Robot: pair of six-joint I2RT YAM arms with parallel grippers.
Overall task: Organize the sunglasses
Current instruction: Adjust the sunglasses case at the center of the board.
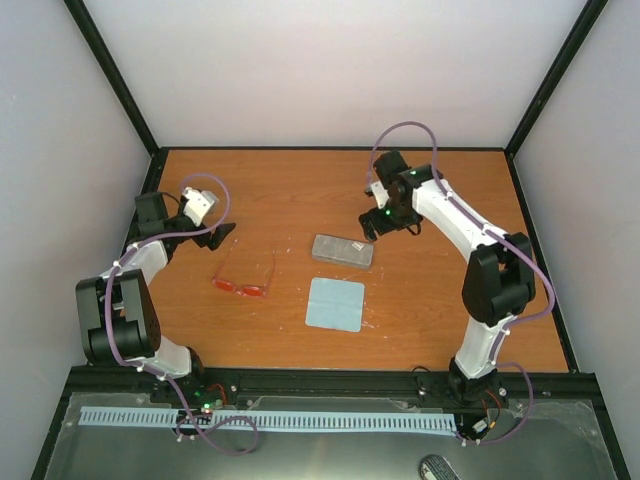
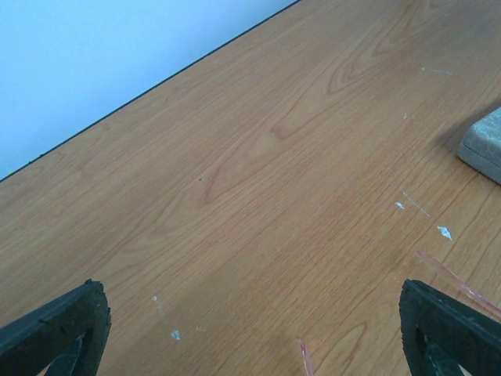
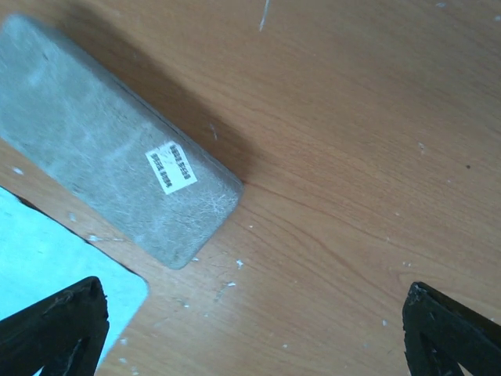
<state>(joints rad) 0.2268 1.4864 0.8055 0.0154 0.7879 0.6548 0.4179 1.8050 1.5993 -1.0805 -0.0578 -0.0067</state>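
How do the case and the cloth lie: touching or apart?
Apart. The right wrist view shows a strip of bare table between the case and the cloth. The top view shows the same gap.

The top view looks steeply down from high behind the near edge, far enough to take in the whole table (image 1: 300,190). Both wrist views hang close over the wood (fingertips (image 2: 55,329) framing the bottom corners); all three share the grey case (image 1: 342,250).

white label (image 3: 171,168) on grey case (image 3: 94,133), print illegible
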